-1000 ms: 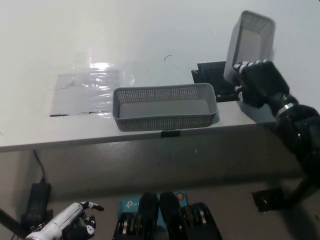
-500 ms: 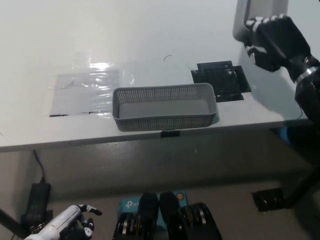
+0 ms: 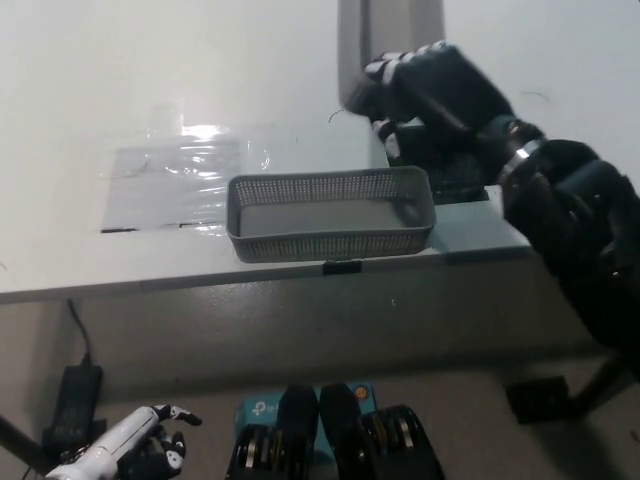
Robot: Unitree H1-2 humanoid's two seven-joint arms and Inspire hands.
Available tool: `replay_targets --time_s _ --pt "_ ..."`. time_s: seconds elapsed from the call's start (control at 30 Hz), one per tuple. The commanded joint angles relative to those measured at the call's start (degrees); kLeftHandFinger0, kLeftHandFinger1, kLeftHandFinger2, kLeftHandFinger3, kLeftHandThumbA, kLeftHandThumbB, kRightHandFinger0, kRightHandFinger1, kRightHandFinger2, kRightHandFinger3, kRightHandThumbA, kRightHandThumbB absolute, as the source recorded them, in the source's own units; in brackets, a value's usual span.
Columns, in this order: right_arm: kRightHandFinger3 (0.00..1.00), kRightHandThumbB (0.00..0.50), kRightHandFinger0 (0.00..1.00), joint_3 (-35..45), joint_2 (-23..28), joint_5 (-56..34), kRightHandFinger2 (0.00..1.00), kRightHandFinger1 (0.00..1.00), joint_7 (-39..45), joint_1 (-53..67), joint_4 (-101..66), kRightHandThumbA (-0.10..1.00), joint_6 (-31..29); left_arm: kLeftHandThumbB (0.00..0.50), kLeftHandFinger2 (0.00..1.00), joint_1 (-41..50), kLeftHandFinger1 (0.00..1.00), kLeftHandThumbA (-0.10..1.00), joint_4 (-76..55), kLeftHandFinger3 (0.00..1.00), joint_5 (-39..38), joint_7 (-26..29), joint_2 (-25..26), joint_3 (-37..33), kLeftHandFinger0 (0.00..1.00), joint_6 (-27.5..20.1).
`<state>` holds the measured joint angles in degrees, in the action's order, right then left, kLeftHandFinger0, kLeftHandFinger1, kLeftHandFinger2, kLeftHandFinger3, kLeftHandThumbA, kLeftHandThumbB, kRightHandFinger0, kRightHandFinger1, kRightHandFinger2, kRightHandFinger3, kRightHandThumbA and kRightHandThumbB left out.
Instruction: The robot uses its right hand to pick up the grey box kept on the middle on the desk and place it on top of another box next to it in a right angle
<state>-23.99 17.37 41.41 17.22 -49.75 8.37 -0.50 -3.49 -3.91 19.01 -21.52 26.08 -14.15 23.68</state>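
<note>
Cropping at top: gripped grey box (image 3: 388, 30)

A: How many grey boxes do you count?
B: Two. One grey mesh box (image 3: 331, 213) stands at the middle of the frame, and a second grey box (image 3: 388, 35) is at the top, right of centre.
A: And hands?
B: Also two. One black right hand (image 3: 430, 90) at the upper right, one white left hand (image 3: 140, 445) at the lower left.
A: Anything more on the desk (image 3: 90, 90)?
B: One sheet of clear plastic (image 3: 180, 180) at the middle left, and one black panel (image 3: 450, 170) beside the mesh box, mostly hidden.
A: Below the desk?
B: One black adapter (image 3: 75, 400) at the lower left, one blue carton (image 3: 262, 412) at the bottom centre.
</note>
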Motion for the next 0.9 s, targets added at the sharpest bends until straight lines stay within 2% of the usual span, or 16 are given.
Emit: replay_targets --time_s 0.0,0.03,0.07,0.2,0.23,0.27,0.37,0.43,0.47,0.57,0.63,0.67,0.7,0.73,0.8,0.87 --pt "0.27 0.298 0.0 -0.3 -0.3 -2.1 0.22 0.0 6.6 -1.6 -1.9 -0.1 3.3 0.17 0.33 -1.1 0.17 0.13 -0.8 0.77 0.6 -0.5 1.7 0.2 0.16 0.1" --pt "0.09 0.31 0.0 -0.4 -0.3 -2.4 0.12 0.0 6.7 -1.4 -1.7 -0.1 2.5 0.176 0.32 -1.2 0.17 0.13 -0.5 0.77 0.3 -0.5 1.7 0.4 0.16 -0.4" --pt "0.01 0.328 0.0 -0.7 -0.3 -3.0 0.08 0.0 6.7 -1.0 -1.3 -0.1 1.2 0.182 0.3 -1.2 0.14 0.12 -0.6 0.76 -0.2 -0.5 1.6 0.7 0.13 -0.1" --pt "0.05 0.33 0.0 -1.1 -0.3 -3.3 0.21 0.0 8.4 -0.1 -1.3 -0.1 1.8 0.184 0.3 -1.5 0.14 0.1 -0.8 0.74 -0.8 -1.0 1.6 1.1 0.12 0.2" --pt "0.02 0.328 0.0 -1.1 -0.3 -3.3 0.19 0.0 8.4 -0.1 -1.4 -0.1 1.7 0.184 0.3 -1.6 0.14 0.1 -0.8 0.74 -0.8 -1.0 1.6 1.1 0.12 0.2" --pt "0.1 0.315 0.0 -1.6 0.1 -2.9 0.18 0.0 9.4 0.5 -2.2 -0.1 2.0 0.182 0.31 -1.5 0.15 0.09 -0.8 0.72 -0.6 -0.7 1.7 1.0 0.13 -0.5" --pt "0.0 0.274 0.0 -2.2 0.9 -3.5 0.01 0.0 11.8 1.4 -2.8 -0.1 2.1 0.177 0.32 -1.6 0.15 0.07 -0.7 0.71 -0.6 -0.9 1.7 0.9 0.12 -0.4" --pt "0.29 0.29 0.0 -2.5 1.6 -3.3 0.17 0.06 13.6 2.0 -3.8 -0.1 2.8 0.179 0.31 -1.6 0.15 0.07 -0.6 0.7 -0.6 -0.9 1.7 0.9 0.13 0.0" --pt "0.41 0.259 0.0 -2.5 1.8 -3.2 0.15 0.01 14.4 1.8 -4.1 -0.1 3.5 0.179 0.3 -1.8 0.15 0.07 -0.5 0.69 -0.5 -0.9 1.7 0.9 0.12 0.0" --pt "0.54 0.249 0.0 -2.7 2.7 -2.6 0.08 0.0 17.6 1.9 -6.3 -0.1 5.7 0.18 0.29 -2.1 0.14 0.05 -0.3 0.68 -0.6 -0.8 1.8 1.0 0.12 -0.4" --pt "0.4 0.235 0.0 -3.3 3.6 -3.8 0.07 0.0 20.5 2.3 -8.6 -0.1 5.8 0.176 0.31 -2.2 0.16 0.01 -0.4 0.67 -0.8 -1.0 1.6 1.1 0.13 0.5" --pt "0.31 0.238 0.0 -3.6 3.7 -3.3 0.0 0.0 22.0 2.4 -9.9 -0.1 7.2 0.18 0.3 -2.1 0.15 0.0 -0.6 0.67 -1.2 -1.0 1.4 1.4 0.13 0.9" --pt "0.28 0.231 0.0 -3.8 3.8 -3.2 0.01 0.0 22.0 1.6 -9.0 -0.1 6.5 0.177 0.31 -3.2 0.16 0.01 -0.4 0.68 -1.3 -1.4 1.6 1.5 0.14 1.2" --pt "0.08 0.234 0.0 -3.9 3.6 -3.3 0.0 0.0 22.0 1.8 -9.3 -0.1 6.6 0.172 0.32 -3.1 0.17 0.0 -0.6 0.7 -1.2 -1.4 1.6 1.5 0.15 1.3" --pt "0.01 0.269 0.0 -4.1 3.2 -2.9 0.02 0.0 22.5 2.3 -10.1 -0.1 7.3 0.169 0.34 -3.1 0.18 0.0 -0.6 0.71 -0.6 -1.2 1.9 1.2 0.16 0.0" --pt "0.0 0.279 0.0 -4.2 3.1 -2.9 0.15 0.0 22.6 2.5 -10.1 -0.1 7.2 0.17 0.39 -3.2 0.22 0.02 -0.3 0.73 -0.5 -1.2 1.9 1.0 0.2 0.1"
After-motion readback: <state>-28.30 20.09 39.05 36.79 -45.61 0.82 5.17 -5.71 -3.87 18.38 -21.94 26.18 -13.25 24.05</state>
